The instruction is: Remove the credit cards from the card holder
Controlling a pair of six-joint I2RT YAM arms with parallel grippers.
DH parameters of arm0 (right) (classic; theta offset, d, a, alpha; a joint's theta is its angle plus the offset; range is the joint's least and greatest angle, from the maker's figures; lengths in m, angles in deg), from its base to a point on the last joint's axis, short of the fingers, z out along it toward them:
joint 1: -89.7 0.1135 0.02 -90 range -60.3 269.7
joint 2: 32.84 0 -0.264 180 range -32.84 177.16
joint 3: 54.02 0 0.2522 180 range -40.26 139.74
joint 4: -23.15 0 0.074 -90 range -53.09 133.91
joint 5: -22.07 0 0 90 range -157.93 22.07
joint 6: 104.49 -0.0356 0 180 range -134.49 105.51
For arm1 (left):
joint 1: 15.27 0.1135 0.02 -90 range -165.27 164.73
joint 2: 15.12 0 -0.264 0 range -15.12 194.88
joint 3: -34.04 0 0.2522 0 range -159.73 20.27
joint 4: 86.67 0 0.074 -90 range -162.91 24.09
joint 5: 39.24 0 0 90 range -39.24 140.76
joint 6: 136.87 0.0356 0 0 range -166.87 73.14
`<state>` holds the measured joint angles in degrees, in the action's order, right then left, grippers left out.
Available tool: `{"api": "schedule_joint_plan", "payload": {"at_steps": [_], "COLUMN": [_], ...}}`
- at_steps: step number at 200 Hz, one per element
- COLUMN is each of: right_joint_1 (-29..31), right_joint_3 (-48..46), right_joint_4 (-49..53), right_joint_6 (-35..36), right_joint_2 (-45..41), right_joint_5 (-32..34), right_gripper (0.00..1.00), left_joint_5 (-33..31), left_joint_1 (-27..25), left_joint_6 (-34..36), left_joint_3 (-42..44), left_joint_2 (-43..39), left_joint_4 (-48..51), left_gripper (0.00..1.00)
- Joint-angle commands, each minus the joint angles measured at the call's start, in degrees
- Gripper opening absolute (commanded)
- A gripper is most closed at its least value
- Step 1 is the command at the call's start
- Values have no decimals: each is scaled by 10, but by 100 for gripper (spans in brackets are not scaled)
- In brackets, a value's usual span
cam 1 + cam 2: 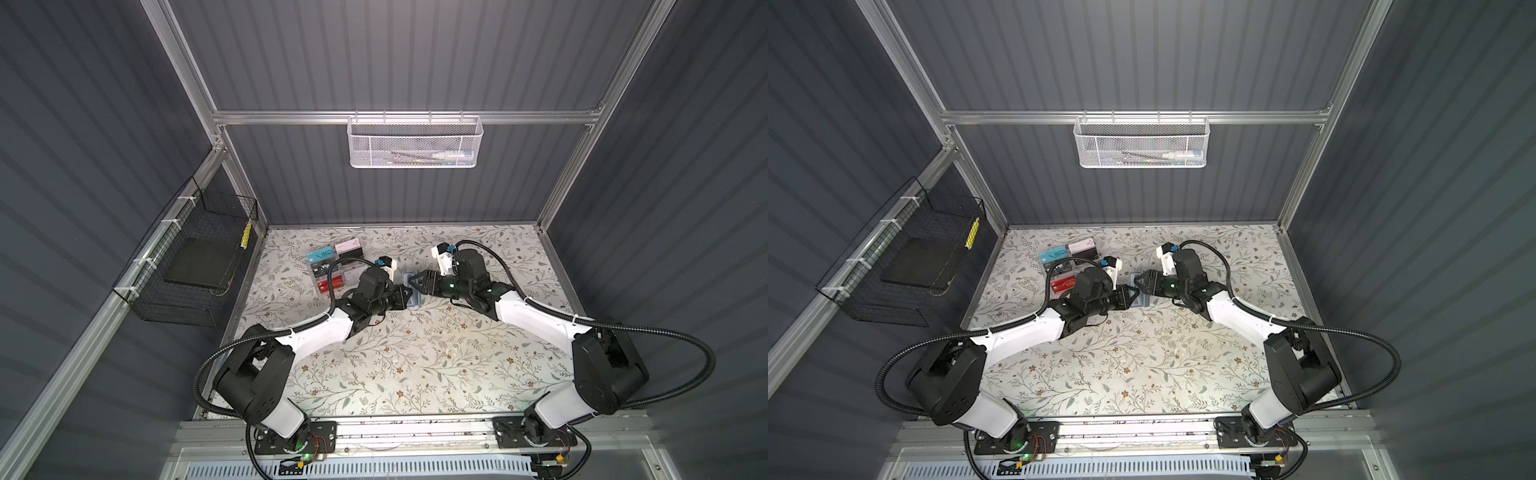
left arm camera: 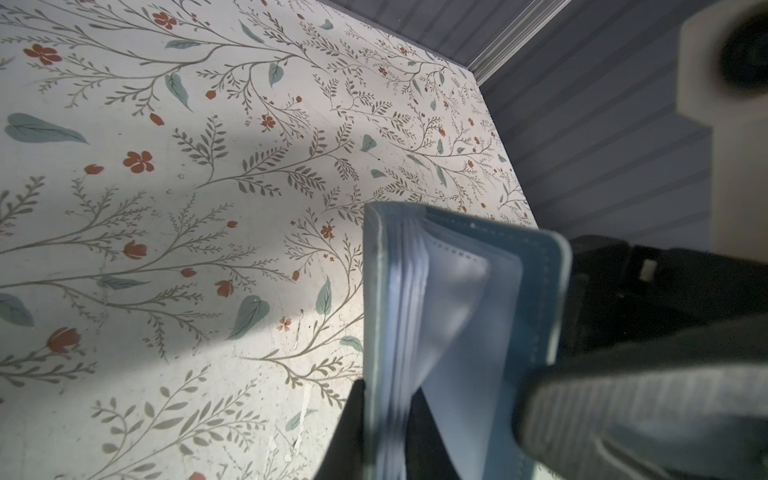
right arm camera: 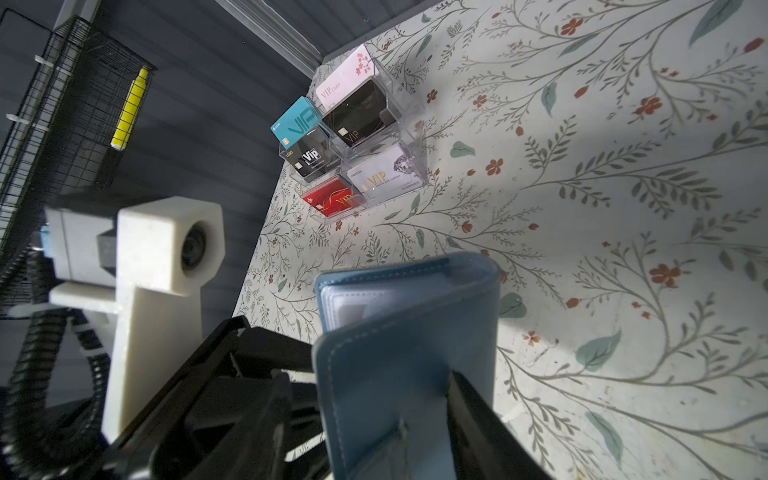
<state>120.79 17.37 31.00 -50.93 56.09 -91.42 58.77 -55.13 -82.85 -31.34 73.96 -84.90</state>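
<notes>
Two robot arms meet over the middle of the floral surface (image 1: 415,365), with the slate-blue card holder (image 1: 414,302) (image 1: 1144,300) between them, just beside a clear rack (image 1: 336,270) of coloured cards. The left pincer (image 1: 405,298) is clamped on the card holder (image 2: 536,282), its jaws nearly together. The holder's covers stand fanned apart, so that the translucent sleeves (image 2: 457,291) show edge-on in the left wrist view. The right pincer (image 1: 415,283) has its jaws spread. In the right wrist view one black finger (image 3: 478,415) lies across the outer face of the near cover (image 3: 395,365), and the pincer has a firm hold on nothing. The holder hangs clear of the surface. What the sleeves carry cannot be made out.
</notes>
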Motion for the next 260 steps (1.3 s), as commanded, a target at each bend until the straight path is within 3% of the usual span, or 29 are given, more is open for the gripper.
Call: {"api": "schedule_joint_plan", "payload": {"at_steps": [1, 112, 164, 260], "right_joint_1": [5, 22, 31, 32], "right_joint_3": [29, 76, 83, 72], "right_joint_4": [32, 75, 106, 110], "right_joint_6": [2, 9, 20, 23], "right_joint_2": [16, 53, 57, 56], "right_joint_5": [33, 78, 108, 131], "right_gripper": [61, 54, 44, 0], "left_joint_5": [-10, -13, -20, -27], "left_joint_1": [-6, -10, -10, -10], "left_joint_6": [19, 18, 21, 25], "left_joint_3": [-21, -13, -15, -7], "left_joint_2": [6, -10, -19, -35], "left_joint_4": [8, 10, 16, 23], "left_gripper": [0, 0, 0, 2]}}
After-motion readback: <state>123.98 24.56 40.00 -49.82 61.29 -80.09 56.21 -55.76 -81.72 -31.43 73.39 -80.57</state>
